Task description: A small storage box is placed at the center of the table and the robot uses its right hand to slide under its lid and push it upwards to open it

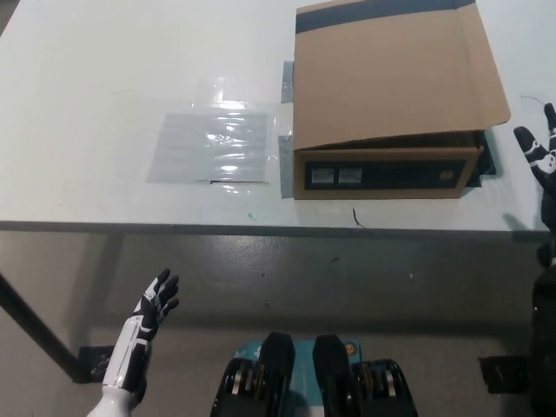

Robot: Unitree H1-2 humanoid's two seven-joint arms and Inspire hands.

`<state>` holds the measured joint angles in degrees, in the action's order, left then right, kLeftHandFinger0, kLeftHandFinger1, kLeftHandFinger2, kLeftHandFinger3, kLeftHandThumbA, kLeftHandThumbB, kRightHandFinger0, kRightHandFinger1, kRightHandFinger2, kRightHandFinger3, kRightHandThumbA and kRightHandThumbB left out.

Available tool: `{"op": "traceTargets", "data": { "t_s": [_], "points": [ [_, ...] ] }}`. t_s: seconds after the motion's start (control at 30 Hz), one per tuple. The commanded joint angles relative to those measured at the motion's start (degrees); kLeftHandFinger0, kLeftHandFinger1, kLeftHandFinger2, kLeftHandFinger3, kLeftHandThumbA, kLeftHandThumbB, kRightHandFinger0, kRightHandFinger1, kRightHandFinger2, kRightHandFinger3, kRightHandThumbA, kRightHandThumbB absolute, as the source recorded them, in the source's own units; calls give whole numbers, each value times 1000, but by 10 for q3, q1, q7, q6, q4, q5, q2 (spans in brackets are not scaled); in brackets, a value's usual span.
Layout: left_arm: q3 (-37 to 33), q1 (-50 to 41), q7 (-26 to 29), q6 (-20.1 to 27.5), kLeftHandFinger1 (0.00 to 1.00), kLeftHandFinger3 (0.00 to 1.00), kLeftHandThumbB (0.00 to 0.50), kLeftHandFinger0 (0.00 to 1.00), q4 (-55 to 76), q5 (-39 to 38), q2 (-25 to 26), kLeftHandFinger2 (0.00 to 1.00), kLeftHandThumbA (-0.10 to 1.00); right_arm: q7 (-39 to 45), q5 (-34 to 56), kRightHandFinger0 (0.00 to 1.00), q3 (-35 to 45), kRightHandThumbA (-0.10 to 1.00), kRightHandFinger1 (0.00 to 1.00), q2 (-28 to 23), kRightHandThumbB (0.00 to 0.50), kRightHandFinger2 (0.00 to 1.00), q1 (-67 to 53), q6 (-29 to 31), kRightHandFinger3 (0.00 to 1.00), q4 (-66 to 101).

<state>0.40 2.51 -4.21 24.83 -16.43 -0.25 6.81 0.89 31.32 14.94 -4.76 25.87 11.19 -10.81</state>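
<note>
A brown cardboard storage box [387,174] sits on the white table [104,78] toward the right of the head view. Its flat lid [391,74] lies down over it, the front edge overhanging the dark-fronted side. My black right hand [539,156] is at the picture's right edge, raised over the table just right of the box, open with fingers spread and apart from the lid. My white left hand [149,314] rests open below the table's front edge at the lower left.
A clear plastic sheet [213,148] lies flat on the table left of the box. Grey tape strips [285,165] mark the box's left side. The table's front edge [261,228] runs across the middle, with grey floor below.
</note>
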Motion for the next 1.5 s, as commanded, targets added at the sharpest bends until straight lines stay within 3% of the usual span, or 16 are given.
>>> {"op": "traceTargets", "data": {
  "t_s": [0.0,0.97,1.47],
  "points": [
    [-2,8,-3,21,1000,1000,500,1000,0,3,4,1000,1000,16,34,1000,6,1000,1000,10,322,1000,41,-13,1000,-3],
    [-2,11,-6,21,1000,1000,500,1000,4,-3,4,1000,1000,11,114,1000,24,1000,1000,65,327,1000,73,-79,1000,4],
    [-2,9,0,21,1000,1000,500,1000,1,9,6,1000,1000,20,74,1000,52,1000,1000,14,318,1000,93,-13,1000,-56]
  ]
}}
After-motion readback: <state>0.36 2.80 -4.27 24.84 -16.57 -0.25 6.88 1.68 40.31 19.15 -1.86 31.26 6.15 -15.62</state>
